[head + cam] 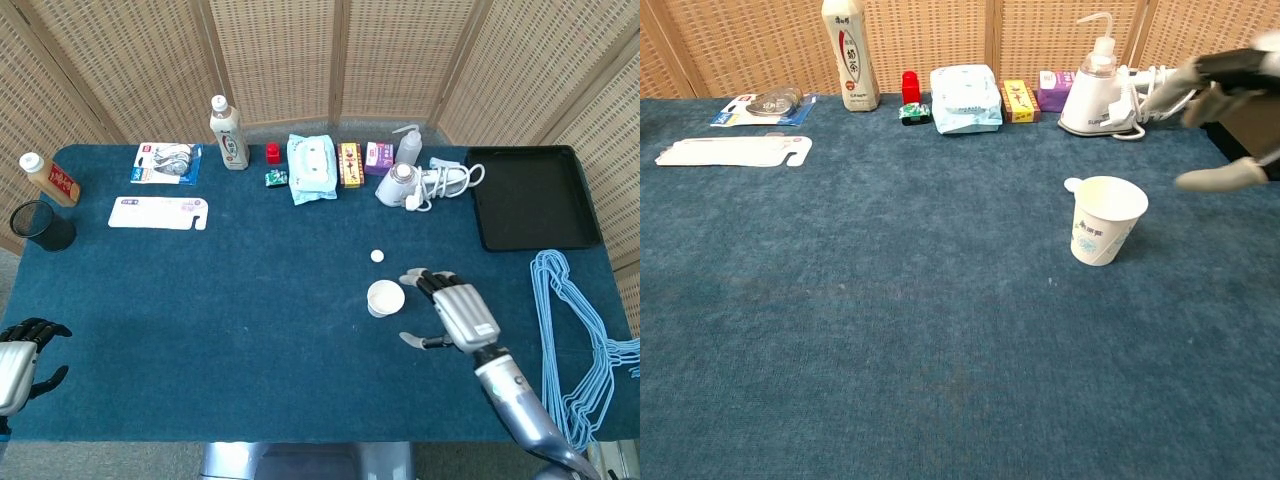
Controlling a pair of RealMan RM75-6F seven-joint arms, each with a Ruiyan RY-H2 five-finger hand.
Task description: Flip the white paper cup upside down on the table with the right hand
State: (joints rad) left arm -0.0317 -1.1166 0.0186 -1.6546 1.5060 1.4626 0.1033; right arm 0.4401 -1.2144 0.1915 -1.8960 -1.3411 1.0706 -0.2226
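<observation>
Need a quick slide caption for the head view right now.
Right hand, fingers spread, beside the upright white paper cup on the blue table, not yet gripping it.

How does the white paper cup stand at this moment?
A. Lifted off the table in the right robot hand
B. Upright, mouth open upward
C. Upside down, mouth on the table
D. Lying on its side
B: the white paper cup stands on the table with its open rim up, and the right robot hand beside it holds nothing.
</observation>
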